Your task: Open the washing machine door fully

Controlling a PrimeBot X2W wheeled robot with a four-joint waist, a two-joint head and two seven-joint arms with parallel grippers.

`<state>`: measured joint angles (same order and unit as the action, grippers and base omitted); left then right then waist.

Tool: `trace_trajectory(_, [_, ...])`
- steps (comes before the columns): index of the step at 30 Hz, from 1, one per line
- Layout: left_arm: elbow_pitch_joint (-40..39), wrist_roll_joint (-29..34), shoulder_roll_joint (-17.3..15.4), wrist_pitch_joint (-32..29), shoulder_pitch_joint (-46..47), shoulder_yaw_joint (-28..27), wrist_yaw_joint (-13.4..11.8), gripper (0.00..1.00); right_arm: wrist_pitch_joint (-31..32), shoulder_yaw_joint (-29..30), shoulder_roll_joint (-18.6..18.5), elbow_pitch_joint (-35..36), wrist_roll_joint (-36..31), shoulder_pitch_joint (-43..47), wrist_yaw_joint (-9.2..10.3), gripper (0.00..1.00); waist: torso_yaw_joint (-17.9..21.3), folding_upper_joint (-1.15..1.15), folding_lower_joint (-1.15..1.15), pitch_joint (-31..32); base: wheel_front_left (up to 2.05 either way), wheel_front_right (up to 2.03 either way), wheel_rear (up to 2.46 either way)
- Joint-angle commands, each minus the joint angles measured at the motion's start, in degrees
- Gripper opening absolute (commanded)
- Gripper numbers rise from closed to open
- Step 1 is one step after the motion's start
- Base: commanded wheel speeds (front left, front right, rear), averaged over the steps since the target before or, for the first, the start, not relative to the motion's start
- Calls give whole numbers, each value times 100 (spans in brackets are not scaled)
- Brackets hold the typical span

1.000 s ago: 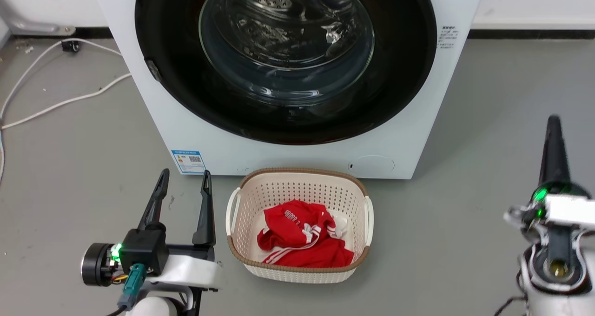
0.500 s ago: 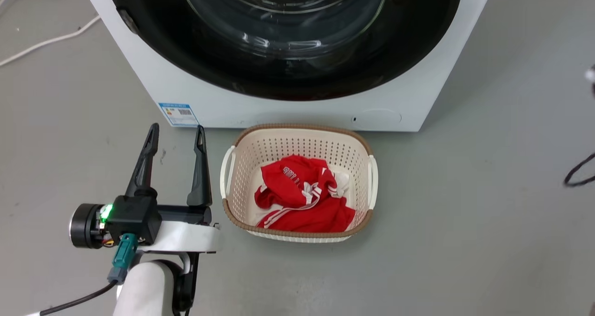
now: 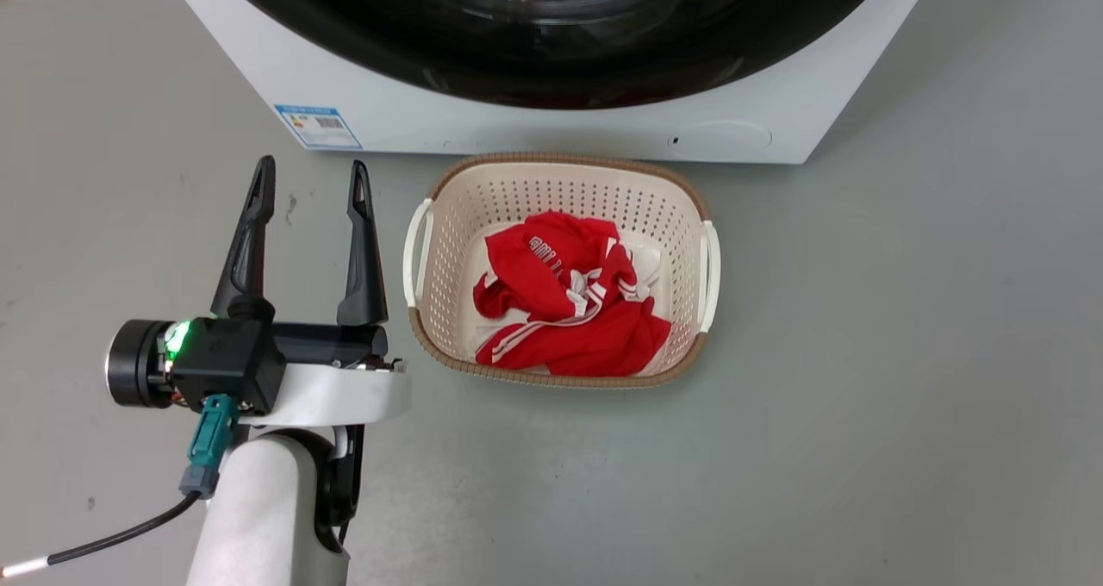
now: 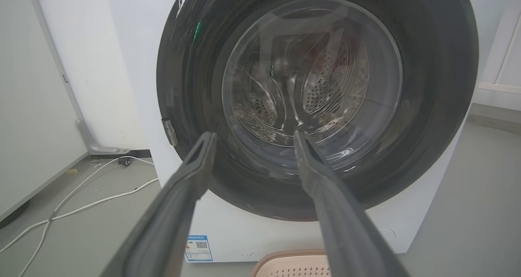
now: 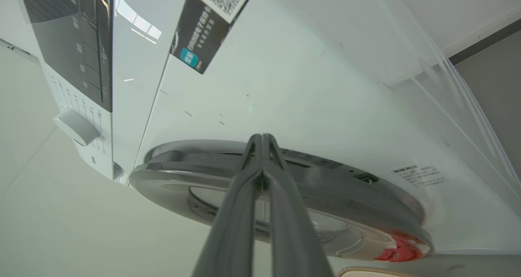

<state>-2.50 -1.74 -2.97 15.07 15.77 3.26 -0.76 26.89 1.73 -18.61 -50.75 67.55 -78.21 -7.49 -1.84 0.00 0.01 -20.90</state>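
The laundry basket (image 3: pixel 558 158) sits just right of the left end effector (image 3: pixel 310 179), barring passage there; bare floor (image 3: pixel 103 181) spreads to its left. Ahead of it stands the washing machine (image 3: pixel 517 129), the washing machine door (image 4: pixel 195 85) slightly ajar across its front.

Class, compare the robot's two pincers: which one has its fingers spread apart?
The left pincer: its two dark fingers stand well apart beside the laundry basket. The right pincer has its fingers touching at the tips, pointing towards the washing machine door.
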Motion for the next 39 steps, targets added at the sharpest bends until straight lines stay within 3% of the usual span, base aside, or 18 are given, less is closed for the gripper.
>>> trace_trajectory(1, [-38,36,8,14,97,-1,-38,100,163,-74,67,-146,-123,-189,0,0,-24,0,-1,-179,0,0,0])
trace_trajectory(13, [-167,-17,11,14,449,107,-131,100,860,-265,350,-600,-834,-882,0,0,-120,0,-1,-668,0,0,0])
trace_trajectory(21, [-139,-30,10,14,512,149,-157,100,1204,8,710,-741,-888,-928,-1,0,-151,0,-1,-758,0,0,0])
trace_trajectory(30, [-41,-64,11,14,476,238,-161,100,1861,307,771,-259,-829,-509,0,0,-157,0,-1,-573,0,0,0])
trace_trajectory(39, [134,-82,12,14,268,278,-93,100,2824,538,1105,274,-754,310,0,0,-138,0,-1,-29,0,0,0])
